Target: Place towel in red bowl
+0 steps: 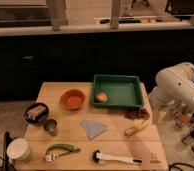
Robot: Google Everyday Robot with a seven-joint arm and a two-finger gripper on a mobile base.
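Observation:
The towel (93, 128) is a grey-blue folded cloth lying flat near the middle of the wooden table (115, 145). The red bowl (72, 98) stands upright behind it to the left, apart from it, and looks empty. My white arm (176, 85) is folded at the right side of the table. My gripper (159, 116) hangs at the end of the arm beside the table's right edge, far to the right of the towel and holding nothing that shows.
A green tray (119, 80) at the back holds an orange fruit (102, 96). A banana (135, 130) and a dark red item (137, 114) lie right of the towel. A black bowl (36, 112), metal cup (51, 127), white cup (19, 149), green-handled tool (60, 147) and white brush (115, 158) lie around it.

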